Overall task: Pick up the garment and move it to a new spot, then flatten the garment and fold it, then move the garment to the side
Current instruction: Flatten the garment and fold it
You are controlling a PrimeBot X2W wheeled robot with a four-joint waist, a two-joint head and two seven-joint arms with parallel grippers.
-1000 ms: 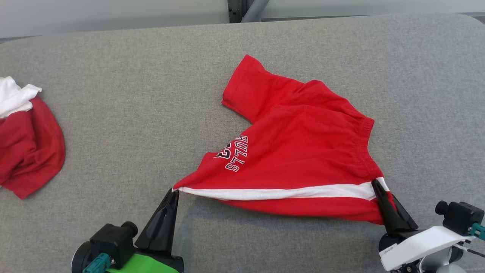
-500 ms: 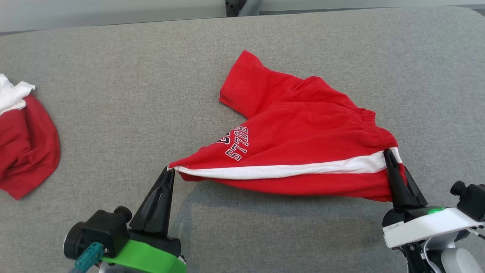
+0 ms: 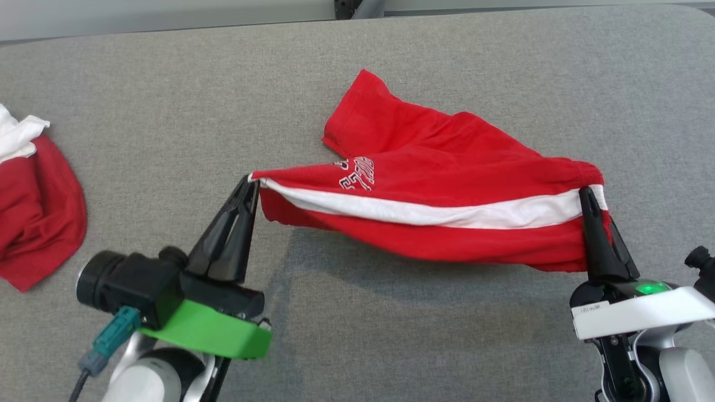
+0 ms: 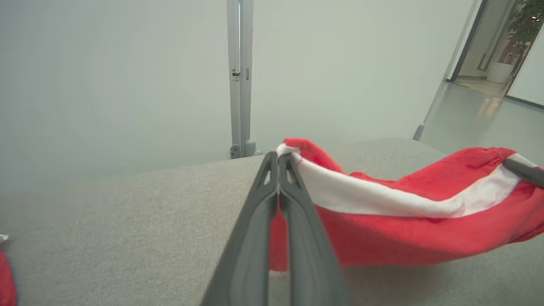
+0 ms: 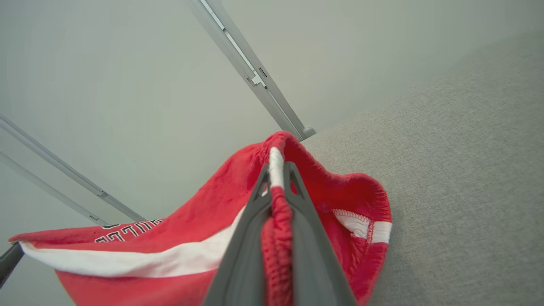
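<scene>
Head view: my left tool (image 3: pixel 252 181) and right tool (image 3: pixel 586 195), clamped on the shorts (image 3: pixel 447 167), had lifted their striped edge higher, ready for moving.

Shorts (image 3: pixel 447 167) red w/ white stripe; grey tabletop (image 3: pixel 167 111); red/white cloth (image 3: pixel 33 206).

The red shorts (image 3: pixel 475 167) bear partly folded lettering (image 5: pixel 127 231) reading "BULLS".

Garment (image 3: pixel 447 167): we record one pair of red shorts, white side stripe, black-and-white lettering, elasticated waist. Stripe edge lifted and sagging between hem and waistband; far leg trails on the grey surface (image 3: pixel 167 111).
</scene>
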